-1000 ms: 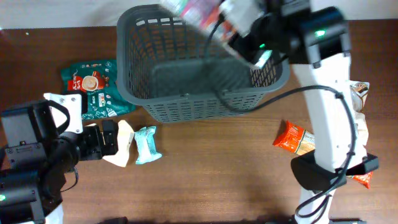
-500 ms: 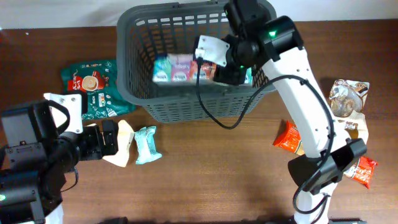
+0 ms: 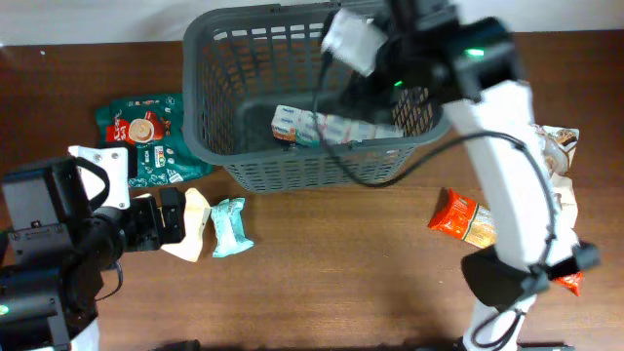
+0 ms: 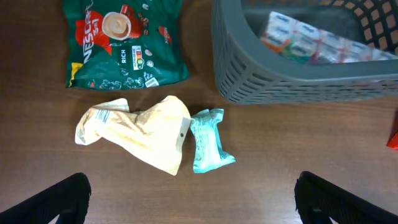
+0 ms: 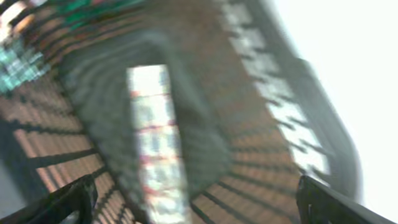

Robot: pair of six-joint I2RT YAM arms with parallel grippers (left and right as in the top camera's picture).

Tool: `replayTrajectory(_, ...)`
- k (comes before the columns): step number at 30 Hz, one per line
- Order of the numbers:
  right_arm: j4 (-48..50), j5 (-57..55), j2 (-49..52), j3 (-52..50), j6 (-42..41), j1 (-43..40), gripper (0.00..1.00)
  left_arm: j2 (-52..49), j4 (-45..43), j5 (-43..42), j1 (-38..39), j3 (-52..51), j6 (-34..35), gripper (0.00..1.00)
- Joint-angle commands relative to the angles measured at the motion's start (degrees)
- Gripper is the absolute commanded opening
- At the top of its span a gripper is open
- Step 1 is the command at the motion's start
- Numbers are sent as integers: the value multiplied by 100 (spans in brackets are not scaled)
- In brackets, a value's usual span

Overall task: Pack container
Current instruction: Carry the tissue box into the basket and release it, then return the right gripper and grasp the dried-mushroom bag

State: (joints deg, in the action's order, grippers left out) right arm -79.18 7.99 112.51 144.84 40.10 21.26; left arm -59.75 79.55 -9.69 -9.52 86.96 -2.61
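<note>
Container (image 3: 312, 174) is standing upright at the far middle of the table (image 3: 341, 283), open top up, with a strip of small joined packets (image 3: 331, 127) lying flat on its base. Judging from its build, the basket is presenting as a stiff shell that is light for its bulk: slotted walls, solid floor, thick rim. It is looking unlikely to crush or slip, but too broad for any jaw to span. The sound hold is appearing to be the rim, one finger inside the wall and one outside, or a push on a side wall to slide it. The slots are posing a snag risk for fingertips.

Right arm (image 3: 507, 175) is rising from the near right edge and bending over the basket's far right corner, wrist pointing down into it. Right gripper (image 5: 196, 208) is showing its fingertips wide apart at the lower corners of a blurred wrist view, with nothing between them; the strip is lying below, free of it.

Left gripper (image 4: 199, 202) is hovering over the table at the near left, fingers spread wide and empty, facing a cream packet (image 4: 140, 134) and a teal packet (image 4: 208, 140) that are touching each other, near a green coffee bag (image 4: 121, 43). An orange packet (image 3: 463, 216) is lying well apart at the right.
</note>
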Motion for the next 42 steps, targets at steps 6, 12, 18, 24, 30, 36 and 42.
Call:
replayTrajectory(6,-306,-546,-590,343,-1650,-1993,99,7,-15,-83,-39,9,-94,99)
replayTrajectory(12,-201,-153,-197,-264,-2352,-3451,99,7,-15,-83,-39,9,-94,99)
replayTrajectory(18,391,-313,341,-1558,-3163,-4227,99,7,-15,-83,-39,9,-92,99)
replayTrajectory(24,1554,-1246,568,-3241,-3788,-4398,99,7,-15,-83,-39,9,-92,99)
replayTrajectory(30,2658,-1759,575,-4507,-3952,-4422,99,7,-15,-83,-39,9,-92,99)
replayTrajectory(36,3368,-1792,579,-5359,-3952,-4433,99,7,-15,-83,-39,9,-92,99)
replayTrajectory(42,3884,-1788,586,-6039,-3954,-4527,99,7,-15,-83,-39,9,-94,99)
